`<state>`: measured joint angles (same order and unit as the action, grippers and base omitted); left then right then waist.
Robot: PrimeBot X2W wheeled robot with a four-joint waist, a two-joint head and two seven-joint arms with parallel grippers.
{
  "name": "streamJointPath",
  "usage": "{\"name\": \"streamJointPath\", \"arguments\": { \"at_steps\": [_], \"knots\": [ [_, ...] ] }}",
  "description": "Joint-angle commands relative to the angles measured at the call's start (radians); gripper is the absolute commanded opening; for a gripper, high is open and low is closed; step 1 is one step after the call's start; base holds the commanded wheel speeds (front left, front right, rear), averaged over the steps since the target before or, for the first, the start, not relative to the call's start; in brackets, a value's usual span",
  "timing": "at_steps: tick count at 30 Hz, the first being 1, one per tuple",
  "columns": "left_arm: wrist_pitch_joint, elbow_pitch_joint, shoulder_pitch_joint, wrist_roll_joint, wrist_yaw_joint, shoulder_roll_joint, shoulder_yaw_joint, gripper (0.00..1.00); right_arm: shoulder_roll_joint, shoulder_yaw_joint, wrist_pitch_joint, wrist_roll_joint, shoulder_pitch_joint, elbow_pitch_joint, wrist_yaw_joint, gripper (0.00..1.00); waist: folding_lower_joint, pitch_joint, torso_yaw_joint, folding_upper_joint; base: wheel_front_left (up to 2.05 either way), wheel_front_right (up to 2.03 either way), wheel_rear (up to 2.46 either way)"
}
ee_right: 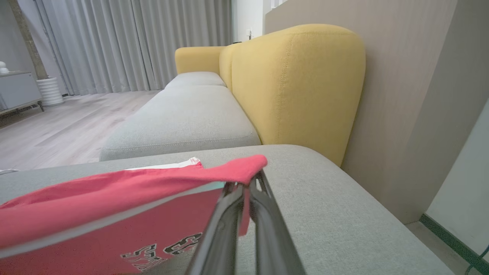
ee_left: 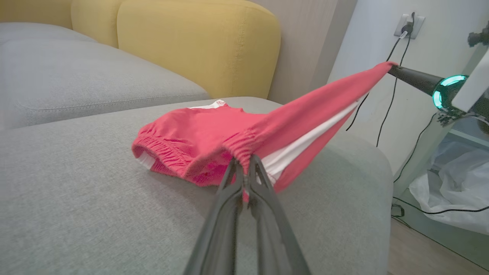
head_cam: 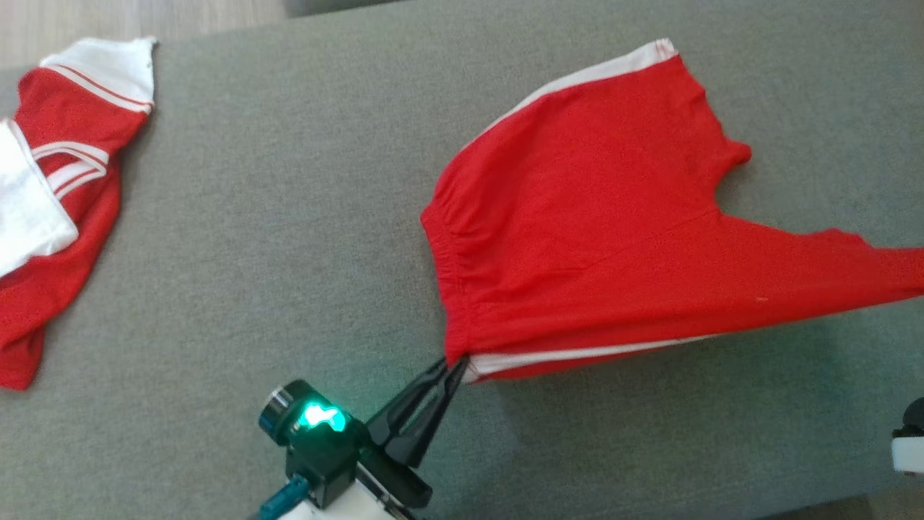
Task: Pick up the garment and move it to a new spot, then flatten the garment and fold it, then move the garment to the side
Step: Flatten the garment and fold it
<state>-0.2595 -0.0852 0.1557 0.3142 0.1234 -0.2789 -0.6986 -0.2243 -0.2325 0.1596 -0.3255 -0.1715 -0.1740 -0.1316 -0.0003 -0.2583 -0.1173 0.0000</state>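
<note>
Pinching red shorts (head_cam: 599, 217), left hand (head_cam: 455, 361) and right hand (ee_right: 250, 181) stretch them.

I counted two garments, both red with white trim: one pair of shorts (head_cam: 613, 217) at centre right of the head view and one other garment (head_cam: 65, 180) at its left edge. I had two grippers: left gripper (head_cam: 453, 365) and right gripper (ee_right: 250, 183). There was one wall socket (ee_left: 408, 25).

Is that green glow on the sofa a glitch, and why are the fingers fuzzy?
Head view: no glitch, a green wrist lamp tints the grey sofa cushion; the lifted red shorts cast a soft shadow. Wrist views: the dark fingers blur, being close to the lens.
</note>
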Motion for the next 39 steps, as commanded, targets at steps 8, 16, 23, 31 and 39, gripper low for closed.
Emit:
{"name": "streamJointPath", "arguments": {
  "at_steps": [8, 16, 23, 31, 39],
  "knots": [
    [0.008, -0.023, 0.108, 0.057, 0.005, 0.023, -0.007, 0.0, -0.038, 0.021, -0.096, 0.008, 0.088, 0.002, 0.001, 0.0, 0.0003, 0.016, 0.053, 0.0, 0.0, 0.0, 0.0],
    [0.039, -0.177, 0.335, 0.13, 0.007, 0.096, -0.047, 0.0, -0.119, 0.076, -0.146, -0.001, 0.295, 0.164, 0.001, 0.0, 0.0003, -0.054, 0.109, 0.0, 0.0, 0.0, 0.0],
    [0.029, -0.318, 0.497, 0.138, 0.007, 0.129, -0.026, 0.0, -0.179, 0.167, -0.189, -0.037, 0.499, 0.325, 0.001, 0.0, 0.0003, -0.119, 0.129, 0.0, 0.0, 0.0, 0.0],
    [0.008, -0.421, 0.588, 0.11, -0.003, 0.146, -0.008, 0.0, -0.2, 0.257, -0.167, -0.067, 0.655, 0.492, 0.001, 0.0, 0.0003, -0.166, 0.142, 0.0, 0.0, 0.0, 0.0],
    [-0.001, -0.464, 0.627, 0.092, 0.0, 0.158, -0.007, 0.13, -0.191, 0.324, -0.117, -0.067, 0.79, 0.646, 0.001, 0.0, 0.0003, -0.202, 0.147, 0.0, 0.0, 0.0, 0.0]
  ]
}}
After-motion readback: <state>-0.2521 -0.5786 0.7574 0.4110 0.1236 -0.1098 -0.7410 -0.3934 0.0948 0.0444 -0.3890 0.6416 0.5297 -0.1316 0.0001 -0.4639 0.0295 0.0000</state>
